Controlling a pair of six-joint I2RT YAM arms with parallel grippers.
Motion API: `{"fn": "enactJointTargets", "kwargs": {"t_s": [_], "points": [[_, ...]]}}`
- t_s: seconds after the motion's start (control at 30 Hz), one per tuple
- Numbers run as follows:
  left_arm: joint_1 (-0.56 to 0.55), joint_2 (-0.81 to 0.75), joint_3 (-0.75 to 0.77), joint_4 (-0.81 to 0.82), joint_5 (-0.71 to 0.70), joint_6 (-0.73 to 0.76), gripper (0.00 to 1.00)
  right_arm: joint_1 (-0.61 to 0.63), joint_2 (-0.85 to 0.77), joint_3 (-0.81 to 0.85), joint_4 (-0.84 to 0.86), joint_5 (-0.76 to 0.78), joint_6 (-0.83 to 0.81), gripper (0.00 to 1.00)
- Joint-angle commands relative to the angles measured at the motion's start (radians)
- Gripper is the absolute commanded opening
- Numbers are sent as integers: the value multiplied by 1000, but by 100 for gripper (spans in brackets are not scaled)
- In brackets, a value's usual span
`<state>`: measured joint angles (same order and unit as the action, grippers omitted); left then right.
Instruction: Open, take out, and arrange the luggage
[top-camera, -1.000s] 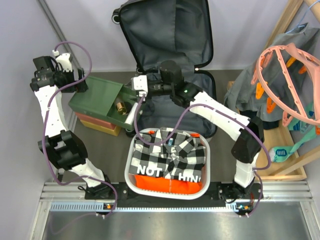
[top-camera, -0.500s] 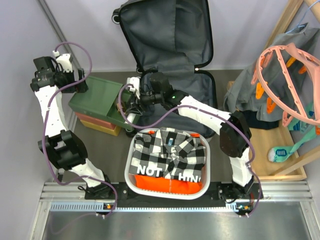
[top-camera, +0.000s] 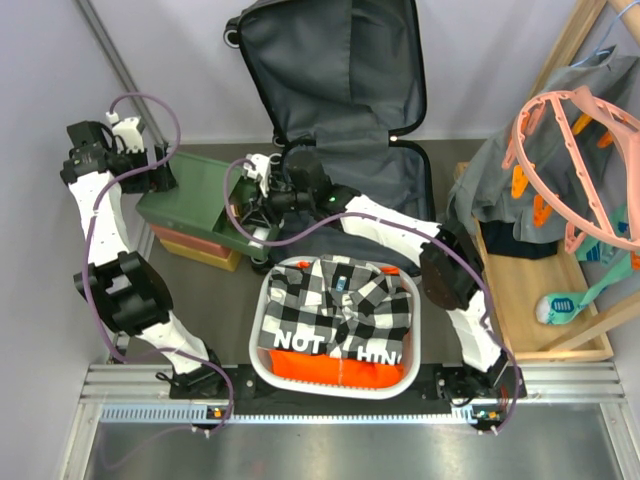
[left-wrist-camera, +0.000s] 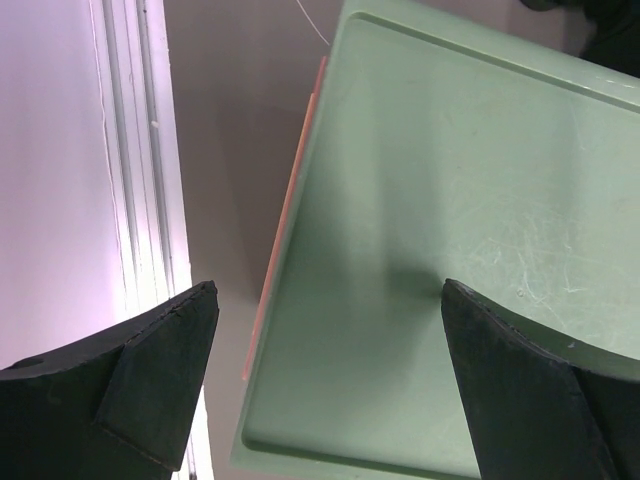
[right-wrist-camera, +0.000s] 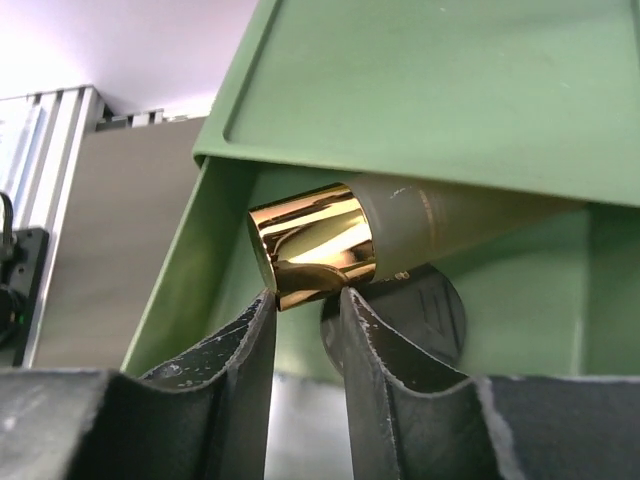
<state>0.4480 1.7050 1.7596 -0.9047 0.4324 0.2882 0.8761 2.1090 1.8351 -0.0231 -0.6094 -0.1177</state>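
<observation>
Luggage (top-camera: 340, 90) lies open behind the right claw (right-wrist-camera: 305, 300), lid raised. Right claw narrowed, tips at the gold-capped bottle (right-wrist-camera: 315, 245) just ahead, inside the green drawer (right-wrist-camera: 190, 270); grip cannot be confirmed. Left claw (left-wrist-camera: 327, 290) spread wide, empty, green box top (left-wrist-camera: 450, 200) beneath it.

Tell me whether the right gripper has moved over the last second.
Yes. The right gripper has swung left, away from the left edge of the luggage and to the open drawer of the green box, which has stayed put.
</observation>
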Motion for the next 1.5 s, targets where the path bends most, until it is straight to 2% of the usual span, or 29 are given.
{"fn": "enactJointTargets", "kwargs": {"t_s": [0.0,0.23,0.33,0.5,0.57,0.73,0.83,0.87,0.97,1.03,1.27,1.47], "points": [[3,2,-9,-8,22,26,96,27,54,99,130,76,50,29],[3,2,-3,-5,19,26,96,34,129,203,127,120,84,27],[3,2,1,-5,17,26,96,38,114,202,123,125,82,28],[3,-5,6,-2,22,25,97,40,31,167,91,149,43,46],[3,-5,12,-2,22,23,97,40,-30,156,72,155,11,50],[3,-4,24,3,14,22,98,32,-179,104,-60,246,-39,51],[9,-10,28,13,-9,14,99,-3,-236,40,-142,284,-14,42],[9,-11,28,15,-11,16,99,-26,-259,24,-165,309,-5,31],[11,-15,26,18,-14,17,99,-49,-271,-46,-241,396,16,6],[9,-13,24,18,-12,17,99,-49,-259,-85,-290,425,0,0],[11,-16,24,18,-17,16,99,-49,-147,-67,-278,375,85,0],[11,-22,28,21,-15,11,99,-45,-15,94,-204,264,216,0]]}}
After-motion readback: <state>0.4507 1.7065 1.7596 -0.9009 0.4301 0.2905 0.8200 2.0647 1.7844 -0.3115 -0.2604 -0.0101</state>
